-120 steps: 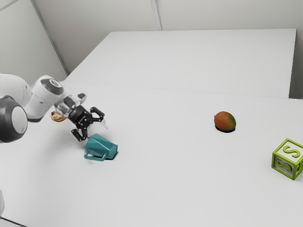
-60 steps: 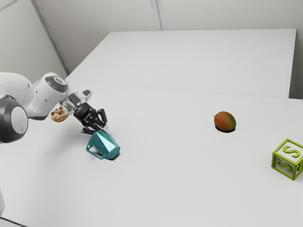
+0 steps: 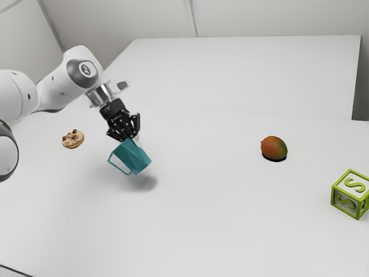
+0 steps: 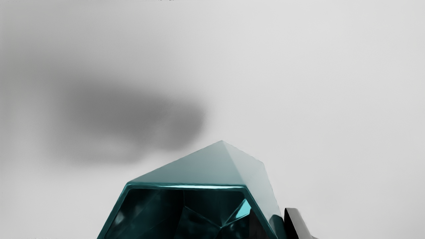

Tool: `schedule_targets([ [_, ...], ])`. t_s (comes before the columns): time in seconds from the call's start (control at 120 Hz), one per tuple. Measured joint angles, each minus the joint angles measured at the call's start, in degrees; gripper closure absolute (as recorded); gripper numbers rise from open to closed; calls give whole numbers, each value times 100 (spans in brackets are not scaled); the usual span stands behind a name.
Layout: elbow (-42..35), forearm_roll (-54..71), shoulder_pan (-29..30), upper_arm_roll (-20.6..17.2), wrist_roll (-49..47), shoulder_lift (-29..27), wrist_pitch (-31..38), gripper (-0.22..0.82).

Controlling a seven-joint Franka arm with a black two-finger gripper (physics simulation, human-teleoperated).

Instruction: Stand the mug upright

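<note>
The gripper [image 3: 133, 139] holds the teal mug [image 3: 131, 157] by its rim in the exterior view, shut on the mug's wall. The mug hangs tilted above the table, its handle toward the exterior view's left and its shadow on the table below. In the wrist view the mug [image 4: 192, 169] has its dark opening facing the camera. There the gripper [image 4: 273, 225] has one finger inside the mug and the other against the outer wall. The mug's base is hidden in the wrist view.
A cookie-like round thing [image 3: 72, 139] lies on the white table [image 3: 219, 225] toward the exterior view's left. A mango [image 3: 274, 148] lies well to the exterior view's right of the mug, and a green-edged letter block [image 3: 350, 194] sits farther right.
The gripper was open beside the lying mug, then closed on its rim. The mug has been lifted off the table and tilted, and the arm has risen with it.
</note>
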Motion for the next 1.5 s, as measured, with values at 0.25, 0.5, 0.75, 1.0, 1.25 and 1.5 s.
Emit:
schedule_targets([
  [0.25, -1051, 1734, -593, -536, -485, -994, 1009, 78],
  [0.5, -1951, 2457, -859, -902, -1354, -1524, 1891, 78],
  [0.75, -2180, 2645, -1111, -965, -2090, -1339, 2525, 78],
  [1.0, -2179, 2805, -725, -955, -2585, -1002, 2944, 78],
  [1.25, -2179, 2836, -750, -955, -2918, -815, 3146, 78],
  [1.5, -2135, 2811, -755, -954, -3078, -871, 3159, 35],
])
